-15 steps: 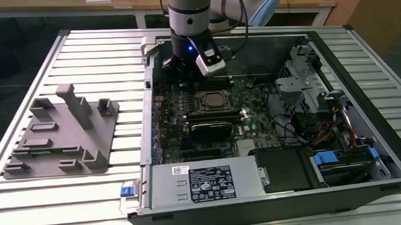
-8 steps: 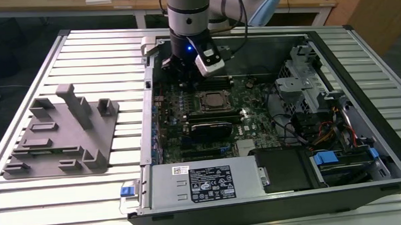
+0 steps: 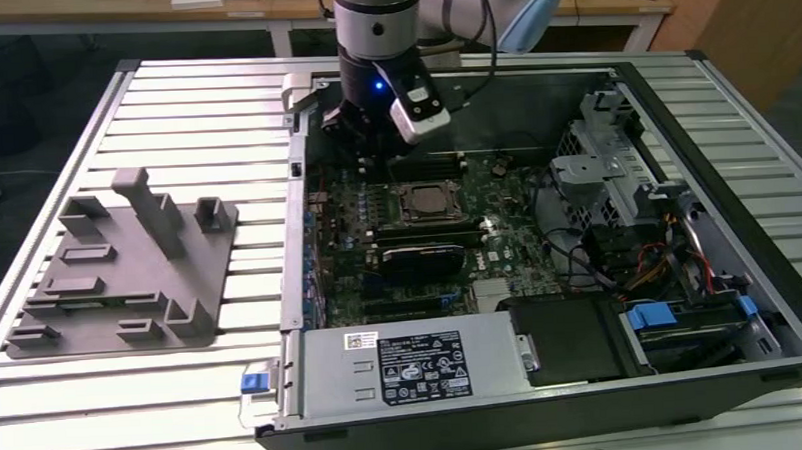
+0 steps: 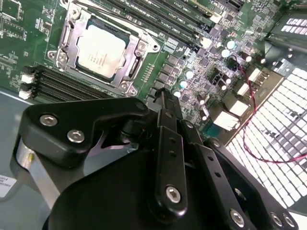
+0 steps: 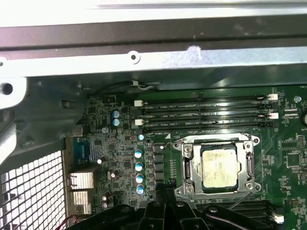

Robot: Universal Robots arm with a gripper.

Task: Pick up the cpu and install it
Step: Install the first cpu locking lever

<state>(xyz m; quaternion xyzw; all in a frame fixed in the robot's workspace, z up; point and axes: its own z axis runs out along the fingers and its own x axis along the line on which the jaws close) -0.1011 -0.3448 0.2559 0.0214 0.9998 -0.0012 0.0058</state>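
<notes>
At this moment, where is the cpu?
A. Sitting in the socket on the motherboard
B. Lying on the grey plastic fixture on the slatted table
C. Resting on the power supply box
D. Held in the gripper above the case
A: in the first wrist view the cpu, silver top up, lies flat inside the metal socket frame on the green motherboard.

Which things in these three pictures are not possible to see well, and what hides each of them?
- What lies under the cpu in its socket: covered by the chip in both wrist views, so seating cannot be judged.
- The motherboard on one side of the socket: hidden by the gripper in the second wrist view.
- Print on the cpu: too small in the exterior view.
- Part of the case back wall: behind the arm in the exterior view.
</notes>
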